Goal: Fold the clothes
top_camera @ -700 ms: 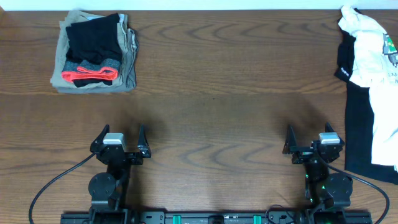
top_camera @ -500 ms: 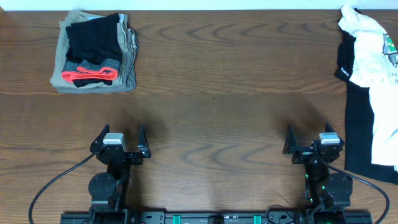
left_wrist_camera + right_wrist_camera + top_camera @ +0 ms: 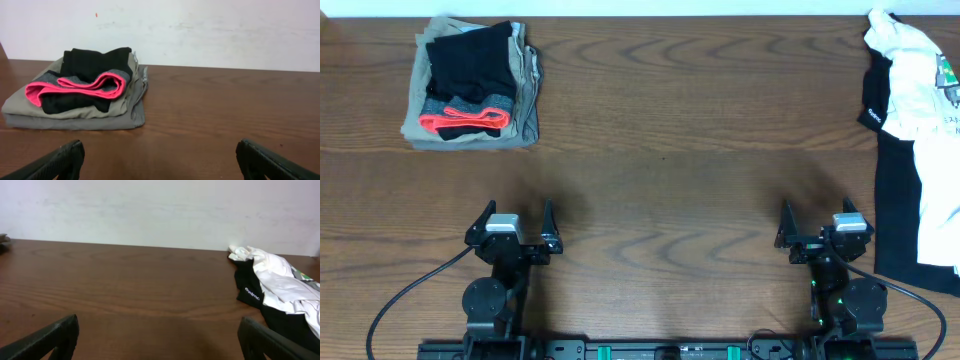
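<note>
I see the white T-shirt bunched and creased at the upper right of the overhead frame, with a bit of green-and-black print near the frame's edge. It lies partly on top of a black shirt, which spreads flat down the right side and shows a small white logo. Both run past the right edge of the frame.

Nothing differs from the earlier overhead frames: the clothes and both arms sit where they were.

The left gripper at the lower left and the right gripper at the lower right both stand with jaws spread wide, holding nothing. The right one sits just beside the black shirt, not touching it.

A folded pile of tan, black and red cloth rests at the upper left, near the table's far edge. Bare brown wood fills the whole middle between pile and shirts.
</note>
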